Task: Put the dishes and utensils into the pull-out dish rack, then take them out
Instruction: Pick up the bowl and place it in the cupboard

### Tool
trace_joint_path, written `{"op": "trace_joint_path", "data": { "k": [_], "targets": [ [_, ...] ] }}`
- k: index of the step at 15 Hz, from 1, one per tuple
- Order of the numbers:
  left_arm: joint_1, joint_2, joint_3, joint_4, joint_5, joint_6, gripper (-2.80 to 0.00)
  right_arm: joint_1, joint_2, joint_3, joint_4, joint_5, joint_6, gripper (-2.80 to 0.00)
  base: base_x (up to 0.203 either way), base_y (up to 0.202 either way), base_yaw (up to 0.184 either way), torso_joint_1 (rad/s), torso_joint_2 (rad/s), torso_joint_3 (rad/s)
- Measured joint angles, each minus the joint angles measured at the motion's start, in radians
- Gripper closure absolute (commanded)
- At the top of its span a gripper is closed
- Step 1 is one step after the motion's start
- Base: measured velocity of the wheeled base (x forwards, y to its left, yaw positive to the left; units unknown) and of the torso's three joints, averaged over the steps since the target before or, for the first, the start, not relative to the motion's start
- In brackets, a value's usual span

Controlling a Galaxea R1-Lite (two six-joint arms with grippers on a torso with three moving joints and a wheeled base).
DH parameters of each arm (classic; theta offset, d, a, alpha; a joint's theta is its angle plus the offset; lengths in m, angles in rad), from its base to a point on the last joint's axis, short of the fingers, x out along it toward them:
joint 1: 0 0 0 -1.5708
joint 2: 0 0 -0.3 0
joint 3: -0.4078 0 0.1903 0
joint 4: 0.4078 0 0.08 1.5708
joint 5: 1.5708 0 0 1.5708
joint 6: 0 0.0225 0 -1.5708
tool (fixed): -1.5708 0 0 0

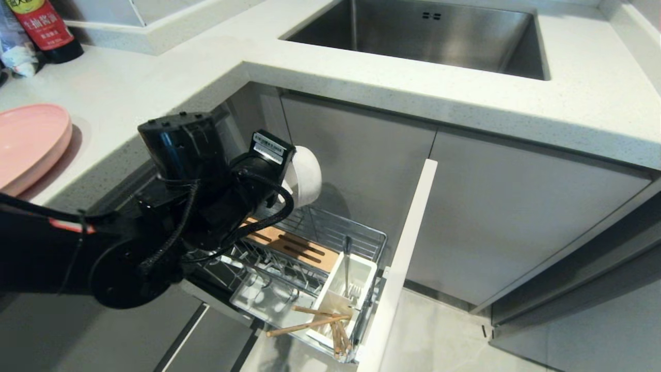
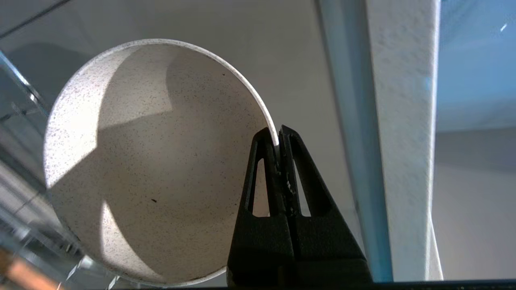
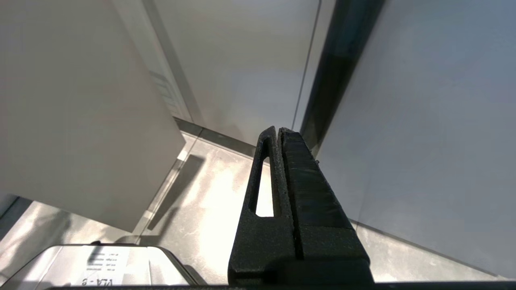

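Observation:
My left gripper (image 2: 277, 133) is shut on the rim of the cream speckled bowl (image 2: 153, 161). It holds the bowl (image 1: 304, 175) tipped on its side above the back of the pull-out dish rack (image 1: 330, 232). My black left arm (image 1: 206, 181) hides the gripper's fingers in the head view. In the rack's white caddy (image 1: 356, 268) the fork (image 1: 347, 263) stands upright. The chopsticks (image 1: 310, 324) lean out of the caddy's front compartment. The pink plate (image 1: 31, 139) lies on the counter at the far left. My right gripper (image 3: 278, 129) is shut on nothing, low beside the cabinets.
The rack's narrow front panel (image 1: 408, 248) juts out from the grey cabinets, with a wooden slotted strip (image 1: 294, 245) inside the basket. The steel sink (image 1: 423, 36) is set in the white counter above. A sauce bottle (image 1: 46, 26) stands at the back left.

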Motion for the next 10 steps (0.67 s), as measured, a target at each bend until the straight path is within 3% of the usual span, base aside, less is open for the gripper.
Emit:
{"op": "trace_joint_path", "data": {
  "k": [3,10],
  "targets": [
    [0.004,0.078,0.014,-0.112,0.045,-0.010,0.00,0.001,0.000,0.000,0.000,0.000,0.000,0.00,0.000,0.000,0.000,0.000,0.00,0.000],
    [0.003,0.164,0.041,-0.155,0.059,-0.103,0.00,0.000,0.000,0.000,0.000,0.000,0.000,0.00,0.000,0.000,0.000,0.000,0.00,0.000]
  ]
}}
